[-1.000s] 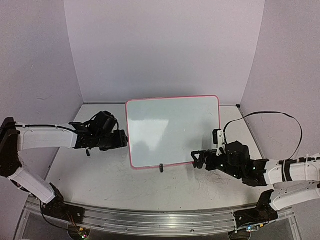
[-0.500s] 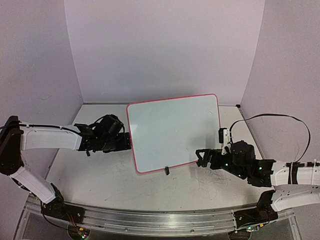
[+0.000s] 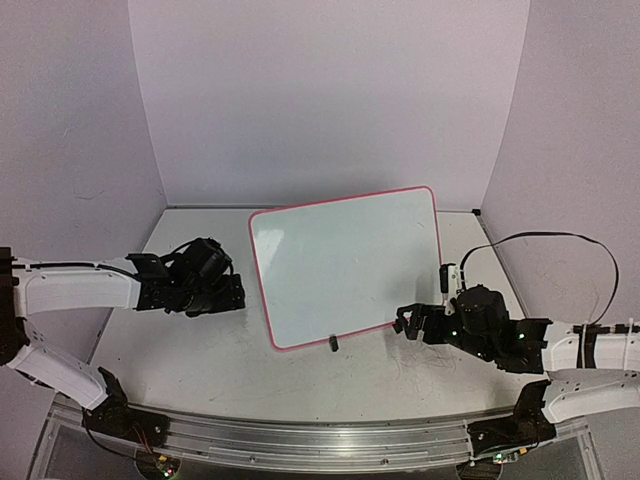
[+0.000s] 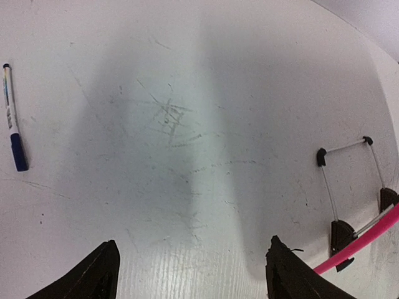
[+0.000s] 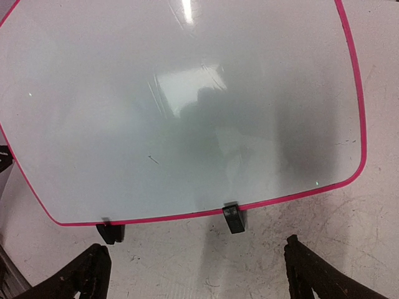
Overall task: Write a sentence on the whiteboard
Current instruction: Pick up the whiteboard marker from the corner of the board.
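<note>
The whiteboard [image 3: 345, 262] stands skewed in the middle of the table, with a red-pink rim and black clip feet [image 5: 234, 218]. Its face [image 5: 187, 106] is blank; no handwritten sentence shows. My left gripper [image 3: 236, 295] is open and empty, a little left of the board's left edge. In the left wrist view [image 4: 193, 283] it hovers over bare tabletop, with the board's rim [image 4: 361, 242] at the lower right. My right gripper [image 3: 404, 322] is open and empty by the board's near right edge, and in the right wrist view [image 5: 196, 280] just in front of the feet.
A marker with a blue cap [image 4: 14, 128] lies on the table to the left in the left wrist view. The board's wire stand [image 4: 340, 187] rests behind the rim. Purple walls close in the table on three sides. The tabletop is scuffed.
The board's near left corner has swung right, so the board now sits more skewed. My left gripper has drawn back left from the board's edge. My right gripper has shifted slightly right.
</note>
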Available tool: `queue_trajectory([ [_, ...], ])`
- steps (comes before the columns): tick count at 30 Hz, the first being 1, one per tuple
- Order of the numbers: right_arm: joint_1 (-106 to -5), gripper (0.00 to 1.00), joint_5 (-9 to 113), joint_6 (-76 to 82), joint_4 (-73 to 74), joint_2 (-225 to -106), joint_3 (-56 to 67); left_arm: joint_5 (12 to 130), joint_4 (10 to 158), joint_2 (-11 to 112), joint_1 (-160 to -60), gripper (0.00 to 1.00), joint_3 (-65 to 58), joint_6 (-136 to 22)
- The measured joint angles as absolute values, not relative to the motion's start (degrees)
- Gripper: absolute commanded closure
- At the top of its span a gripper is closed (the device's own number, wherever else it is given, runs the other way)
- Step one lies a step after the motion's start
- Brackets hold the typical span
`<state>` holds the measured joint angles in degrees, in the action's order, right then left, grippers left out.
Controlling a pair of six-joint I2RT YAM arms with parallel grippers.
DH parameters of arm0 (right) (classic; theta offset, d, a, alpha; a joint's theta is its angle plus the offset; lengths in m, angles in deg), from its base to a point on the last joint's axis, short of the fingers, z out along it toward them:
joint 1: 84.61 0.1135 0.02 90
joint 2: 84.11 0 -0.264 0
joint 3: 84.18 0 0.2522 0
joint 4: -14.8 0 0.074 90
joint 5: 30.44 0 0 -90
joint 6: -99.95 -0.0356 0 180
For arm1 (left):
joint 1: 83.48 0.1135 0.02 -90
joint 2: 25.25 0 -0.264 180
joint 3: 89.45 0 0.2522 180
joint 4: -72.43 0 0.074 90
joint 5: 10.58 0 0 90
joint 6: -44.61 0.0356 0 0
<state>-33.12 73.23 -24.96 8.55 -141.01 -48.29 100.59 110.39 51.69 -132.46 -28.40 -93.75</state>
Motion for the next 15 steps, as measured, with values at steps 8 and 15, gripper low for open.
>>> queue_trajectory([
  [8, -33.1, 0.03, 73.4, -25.1, 7.3, -140.7, -46.8, 103.5, 112.3, 65.7, -138.2, 0.15, -18.6, -93.6],
  [15, -33.1, 0.03, 73.5, -25.5, 7.0, -138.5, -46.7, 105.1, 110.9, 63.9, -138.1, 0.12, -20.7, -93.4],
])
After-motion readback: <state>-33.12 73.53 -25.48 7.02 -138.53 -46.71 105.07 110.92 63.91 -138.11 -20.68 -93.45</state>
